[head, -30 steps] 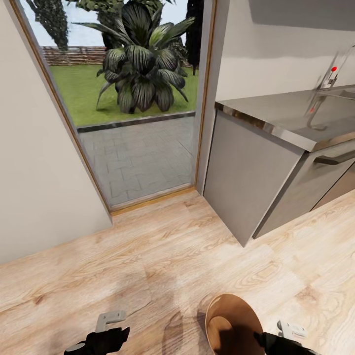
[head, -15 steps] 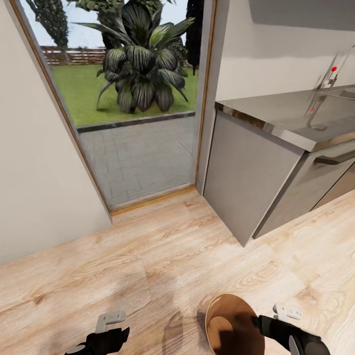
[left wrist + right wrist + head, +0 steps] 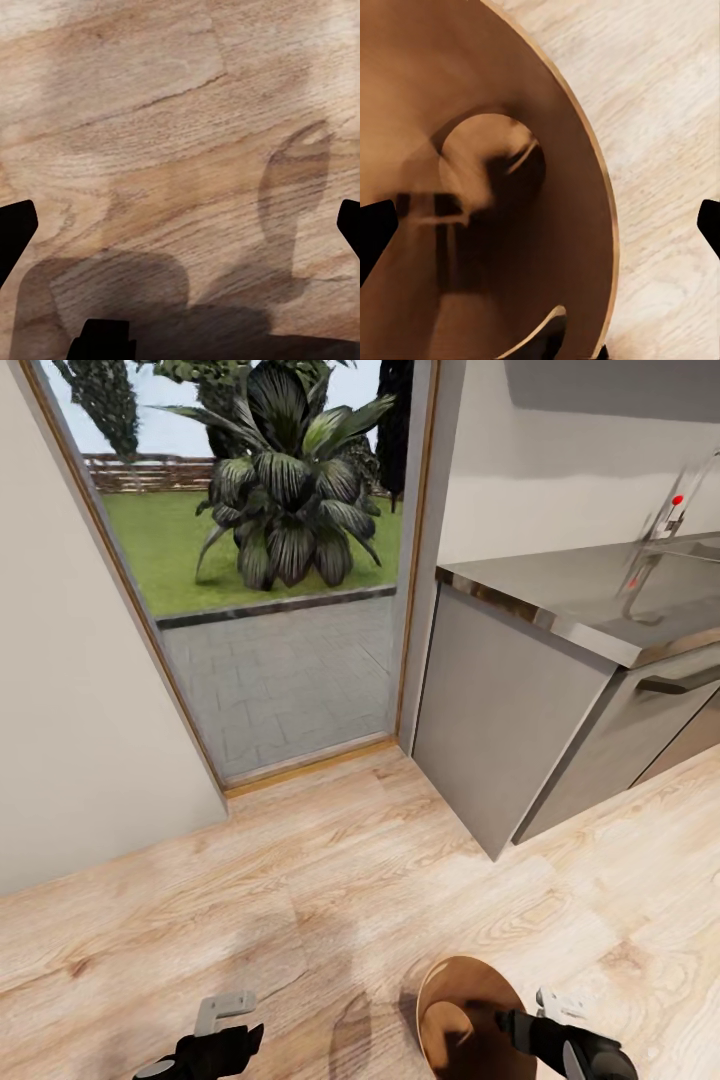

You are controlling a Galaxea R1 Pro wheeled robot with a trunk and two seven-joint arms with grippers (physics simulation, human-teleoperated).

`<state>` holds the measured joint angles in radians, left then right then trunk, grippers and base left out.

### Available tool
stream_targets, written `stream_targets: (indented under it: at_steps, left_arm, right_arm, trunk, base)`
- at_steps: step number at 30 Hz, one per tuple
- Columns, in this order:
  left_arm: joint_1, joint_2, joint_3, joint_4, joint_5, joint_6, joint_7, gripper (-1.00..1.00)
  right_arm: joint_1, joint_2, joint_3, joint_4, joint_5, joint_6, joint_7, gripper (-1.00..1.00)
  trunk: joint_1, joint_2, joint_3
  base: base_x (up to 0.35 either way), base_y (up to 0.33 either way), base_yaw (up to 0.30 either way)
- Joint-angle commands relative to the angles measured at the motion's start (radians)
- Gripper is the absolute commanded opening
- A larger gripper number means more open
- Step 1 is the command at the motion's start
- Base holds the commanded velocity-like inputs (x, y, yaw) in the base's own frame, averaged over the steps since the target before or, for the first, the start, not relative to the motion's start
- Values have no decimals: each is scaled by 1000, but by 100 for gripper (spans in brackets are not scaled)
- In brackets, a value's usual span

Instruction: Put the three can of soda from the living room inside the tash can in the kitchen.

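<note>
The coppery brown tash can [image 3: 452,988] stands on the wood floor at the bottom of the head view, its glossy inside facing up. My right gripper [image 3: 530,1015] hangs open a little in over the bin's right rim. The right wrist view looks down into the tash can [image 3: 585,247], with the right gripper [image 3: 540,225] spread wide over it. Dark blurred shapes with pale curved edges lie inside; I cannot tell whether they are the cans of soda. My left gripper [image 3: 215,1022] sits low at the bottom left, and in its wrist view the left gripper [image 3: 180,225] is open over bare floor.
This is the kitchen. A grey cabinet [image 3: 500,730] with a steel counter [image 3: 590,595] and tap stands at the right. A wood-framed glass door [image 3: 280,650] shows a garden plant behind. A pale wall [image 3: 80,740] closes the left side. Wood floor [image 3: 330,880] lies between.
My right gripper has moved up and then left, from the bin's right rim to a little further in over its opening. The left gripper and the bin have not moved.
</note>
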<state>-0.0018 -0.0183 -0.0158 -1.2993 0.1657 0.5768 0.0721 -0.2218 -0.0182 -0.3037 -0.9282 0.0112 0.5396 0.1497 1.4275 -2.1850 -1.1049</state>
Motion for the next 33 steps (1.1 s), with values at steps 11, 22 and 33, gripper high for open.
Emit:
stream_targets:
  at_steps: [11,22,33]
  left_arm:
    - [0,0,0,0,0,0,0,100]
    - [0,0,-1,1,1,-3,0,100]
    - [0,0,0,2,0,-4,0,100]
  right_arm:
    - [-17,-23,-1,59,-1,-41,-1,100]
    - [-68,-70,-3,250,-1,-154,-2,100]
    - [-76,-65,-3,282,-1,-182,-2,100]
  trunk:
    - [0,0,0]
    - [0,0,0]
    - [0,0,0]
  base:
    - [0,0,0]
    - [0,0,0]
    - [0,0,0]
